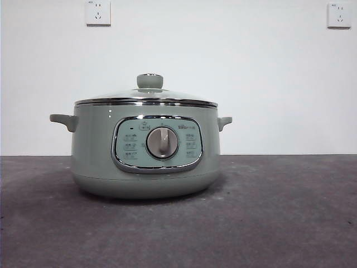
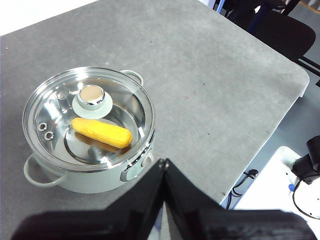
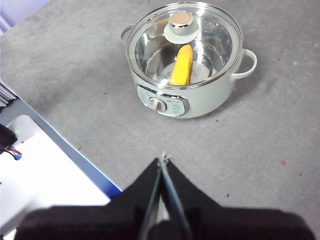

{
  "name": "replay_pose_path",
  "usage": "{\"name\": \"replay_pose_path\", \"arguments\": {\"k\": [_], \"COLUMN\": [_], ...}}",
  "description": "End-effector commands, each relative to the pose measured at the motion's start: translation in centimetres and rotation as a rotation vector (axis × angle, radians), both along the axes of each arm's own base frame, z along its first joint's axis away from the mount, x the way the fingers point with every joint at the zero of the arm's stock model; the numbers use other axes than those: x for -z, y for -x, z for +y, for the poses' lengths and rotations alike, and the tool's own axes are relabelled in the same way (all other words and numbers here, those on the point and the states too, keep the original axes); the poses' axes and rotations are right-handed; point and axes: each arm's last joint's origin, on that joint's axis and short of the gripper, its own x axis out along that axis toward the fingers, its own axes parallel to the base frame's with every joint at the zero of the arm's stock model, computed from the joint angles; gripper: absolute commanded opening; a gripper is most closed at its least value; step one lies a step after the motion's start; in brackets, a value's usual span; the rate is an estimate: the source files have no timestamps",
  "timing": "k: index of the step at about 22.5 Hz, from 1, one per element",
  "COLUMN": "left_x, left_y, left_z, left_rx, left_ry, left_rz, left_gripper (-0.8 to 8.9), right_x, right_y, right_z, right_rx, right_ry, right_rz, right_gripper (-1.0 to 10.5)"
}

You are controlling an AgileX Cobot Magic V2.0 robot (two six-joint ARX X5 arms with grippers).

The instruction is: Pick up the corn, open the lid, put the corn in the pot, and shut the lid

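Front view shows the pot (image 1: 146,153) on the grey table (image 1: 290,212), lid (image 1: 146,99) seated on it. Through the glass the corn (image 2: 101,132) lies inside. Left gripper (image 2: 164,163) and right gripper (image 3: 163,159) hover above the table apart from the pot, jaws pressed together, empty.

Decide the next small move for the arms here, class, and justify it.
Probably none beyond staying parked: the corn lies inside the pot, the lid sits closed on it, and the left gripper and right gripper are shut, away from it.
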Motion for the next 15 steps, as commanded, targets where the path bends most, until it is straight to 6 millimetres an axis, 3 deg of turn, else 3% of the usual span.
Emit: {"name": "replay_pose_path", "arguments": {"k": [1, 15], "left_x": [0.1, 0.1], "left_y": [-0.1, -0.6], "left_z": [0.0, -0.3], "left_rx": [-0.001, -0.002], "left_ry": [0.004, 0.008], "left_rz": [0.003, 0.000], "left_gripper": [-0.04, -0.04], "right_x": [0.4, 1.2], "right_y": [-0.1, -2.8], "right_z": [0.1, 1.7], "right_rx": [-0.004, 0.085], "right_ry": [0.025, 0.145], "right_rz": [0.028, 0.051], "right_gripper": [0.0, 0.0]}}
